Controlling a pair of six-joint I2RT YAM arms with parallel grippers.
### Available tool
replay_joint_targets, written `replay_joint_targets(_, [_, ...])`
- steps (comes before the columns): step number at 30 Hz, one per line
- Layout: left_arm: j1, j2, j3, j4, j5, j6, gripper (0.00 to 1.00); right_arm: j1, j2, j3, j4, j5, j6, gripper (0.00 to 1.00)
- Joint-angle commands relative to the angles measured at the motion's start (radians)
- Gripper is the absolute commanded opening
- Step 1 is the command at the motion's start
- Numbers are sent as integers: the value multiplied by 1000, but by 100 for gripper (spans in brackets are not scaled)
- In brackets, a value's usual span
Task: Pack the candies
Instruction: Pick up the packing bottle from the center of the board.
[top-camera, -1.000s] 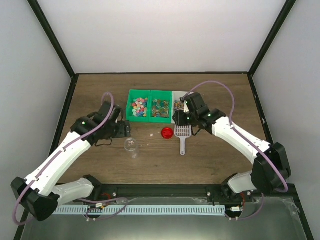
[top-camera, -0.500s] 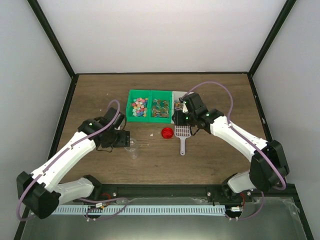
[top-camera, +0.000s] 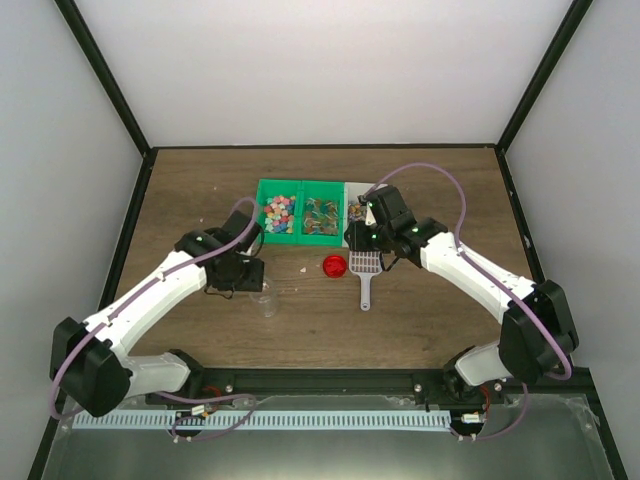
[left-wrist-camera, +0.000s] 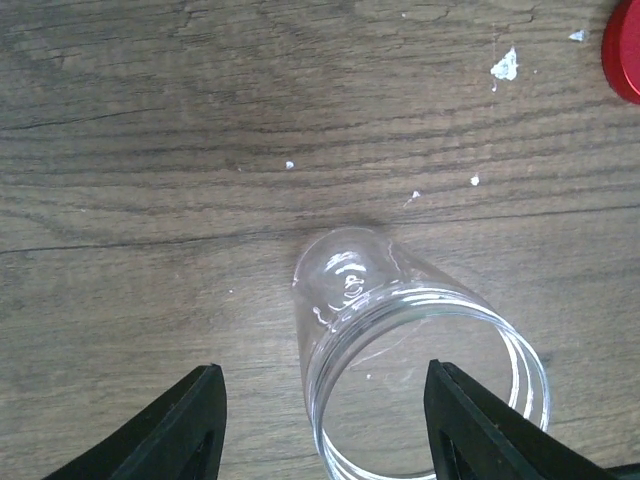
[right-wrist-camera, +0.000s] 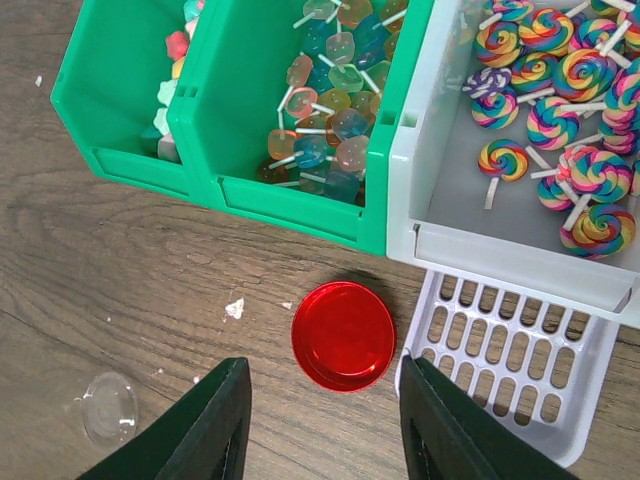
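Jar pickup stage: close your half-open, empty left hand (left-wrist-camera: 320, 410) on the jar (left-wrist-camera: 385, 300), then bring the open, empty right hand (right-wrist-camera: 322, 420) to the scoop (right-wrist-camera: 505, 345).

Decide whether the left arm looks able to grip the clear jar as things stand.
Probably not yet: on the left arm the jaws stand open with the clear jar off to the right, under the right finger, and nothing else in the way; the red lid lies apart.
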Motion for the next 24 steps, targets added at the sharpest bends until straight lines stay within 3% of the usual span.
replay_joint_targets(1, [-2,21,4,25,0,15,54,9,-1,2,2,18,-5,42])
replay_joint_targets(5, [-2,33,3,33,-2,19,51,8,7,8,6,17,-5,42])
replay_joint_targets(8, [-2,38,-3,33,-7,18,41,9,8,8,9,15,-3,41])
replay_joint_targets(24, [-2,55,-16,27,-18,32,10,8,10,-8,12,16,8,41])
